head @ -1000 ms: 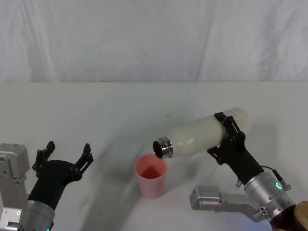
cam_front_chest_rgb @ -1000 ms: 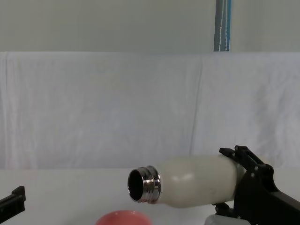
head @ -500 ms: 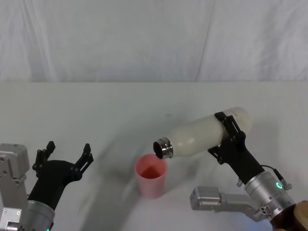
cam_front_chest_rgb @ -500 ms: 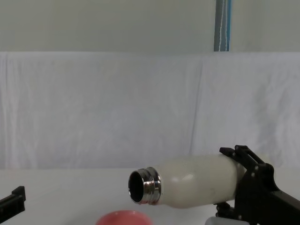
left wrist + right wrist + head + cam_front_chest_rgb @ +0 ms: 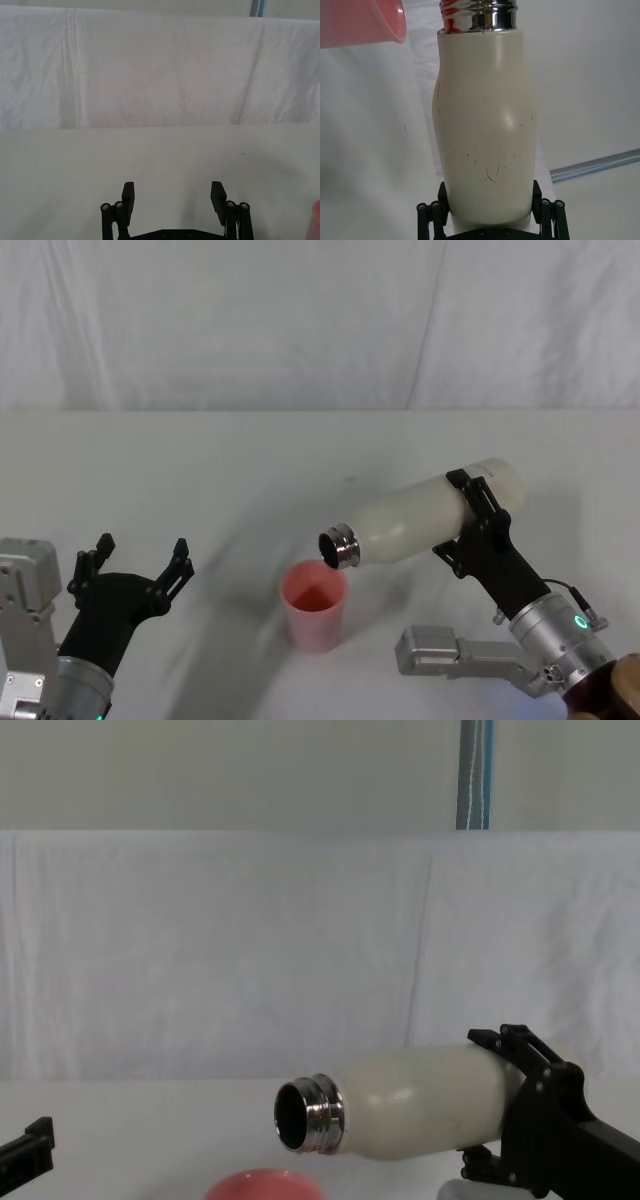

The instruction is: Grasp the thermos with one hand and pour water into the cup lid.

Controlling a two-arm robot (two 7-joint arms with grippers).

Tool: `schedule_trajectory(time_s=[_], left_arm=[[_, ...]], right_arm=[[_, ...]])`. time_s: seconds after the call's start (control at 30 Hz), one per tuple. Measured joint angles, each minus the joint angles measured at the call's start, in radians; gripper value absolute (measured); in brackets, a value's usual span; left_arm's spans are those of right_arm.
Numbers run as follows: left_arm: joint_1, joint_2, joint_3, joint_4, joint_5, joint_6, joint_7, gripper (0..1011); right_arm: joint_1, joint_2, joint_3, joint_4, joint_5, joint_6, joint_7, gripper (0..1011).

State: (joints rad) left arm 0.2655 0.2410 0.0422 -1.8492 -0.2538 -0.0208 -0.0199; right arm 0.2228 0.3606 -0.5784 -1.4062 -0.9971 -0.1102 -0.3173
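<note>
The cream-white thermos (image 5: 425,517) lies almost on its side in the air, its steel neck (image 5: 338,546) tipped down over the cup lid. My right gripper (image 5: 477,517) is shut on its lower body; the right wrist view has the thermos (image 5: 487,125) between the black fingers (image 5: 545,212). The salmon-pink cup lid (image 5: 314,605) stands upright on the table under the neck, and its rim (image 5: 264,1186) peeks in at the bottom of the chest view beneath the thermos (image 5: 420,1105). My left gripper (image 5: 135,562) waits open at the near left, well apart from both.
A white cloth hangs as a backdrop behind. A grey metal part of my right arm (image 5: 450,655) lies low at the near right. A blue vertical strip (image 5: 475,775) runs up the wall behind.
The thermos's base end has risen very slightly with my right gripper. The left arm has stayed still.
</note>
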Motion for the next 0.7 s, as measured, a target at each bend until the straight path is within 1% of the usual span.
schedule_trajectory(time_s=[0.7], left_arm=[[0.000, 0.000, 0.000, 0.000, 0.000, 0.000, 0.000, 1001]], right_arm=[[0.011, 0.006, -0.012, 0.007, -0.010, 0.000, -0.002, 957]])
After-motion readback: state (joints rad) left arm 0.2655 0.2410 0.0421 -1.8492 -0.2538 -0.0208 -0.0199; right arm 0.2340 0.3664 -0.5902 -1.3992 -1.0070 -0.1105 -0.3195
